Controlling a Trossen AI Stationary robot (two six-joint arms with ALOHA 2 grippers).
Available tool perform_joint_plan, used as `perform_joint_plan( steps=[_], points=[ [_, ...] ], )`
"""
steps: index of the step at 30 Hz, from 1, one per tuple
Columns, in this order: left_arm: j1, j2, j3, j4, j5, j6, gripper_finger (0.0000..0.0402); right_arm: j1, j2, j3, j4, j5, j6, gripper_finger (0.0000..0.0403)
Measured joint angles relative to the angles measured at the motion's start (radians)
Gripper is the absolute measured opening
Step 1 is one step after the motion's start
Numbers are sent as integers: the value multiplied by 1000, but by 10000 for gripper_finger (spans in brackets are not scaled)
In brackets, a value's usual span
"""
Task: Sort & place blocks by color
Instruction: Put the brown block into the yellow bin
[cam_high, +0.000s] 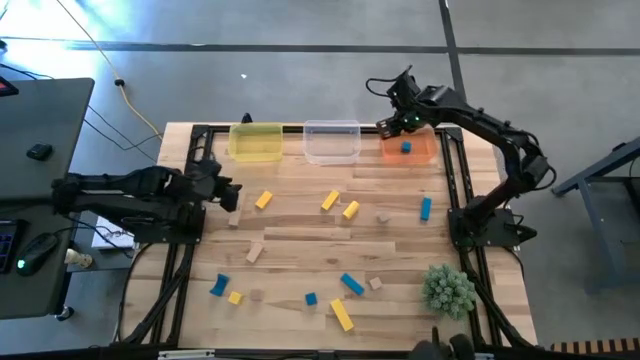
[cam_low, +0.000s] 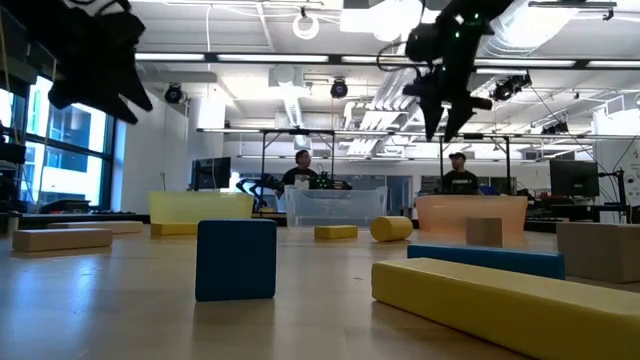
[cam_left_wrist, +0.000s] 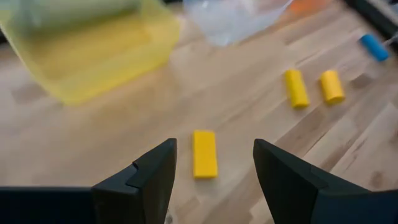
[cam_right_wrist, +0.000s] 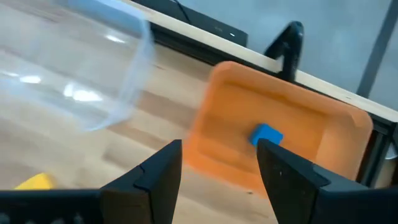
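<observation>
Small yellow, blue and tan blocks lie scattered flat on the wooden table (cam_high: 300, 235). My left gripper (cam_high: 232, 192) hovers open over the table's left side; in its wrist view a yellow block (cam_left_wrist: 204, 154) lies on the wood beyond its fingers (cam_left_wrist: 155, 174), untouched. My right gripper (cam_high: 388, 124) hangs open and empty above the orange tub (cam_high: 420, 150) at the far right. A single blue block (cam_right_wrist: 267, 134) rests on that tub's floor. In the low view the right gripper (cam_low: 445, 105) is high above the tubs.
A yellow tub (cam_high: 256, 142) and a clear tub (cam_high: 332, 141) stand beside the orange one along the far edge. A green spiky ball (cam_high: 447, 288) sits at the near right. Black frame rails (cam_high: 190, 160) run along the table's sides. People stand in the room beyond.
</observation>
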Motion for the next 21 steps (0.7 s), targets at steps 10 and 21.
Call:
perform_joint_plan(
  steps=[10, 21],
  points=[
    [182, 188, 0, -2, 235, -1, 202, 101, -53, 0, 16, 4, 39, 197],
    [272, 350, 0, -2, 323, -67, 202, 121, -53, 0, 14, 5, 15, 197]
  ],
)
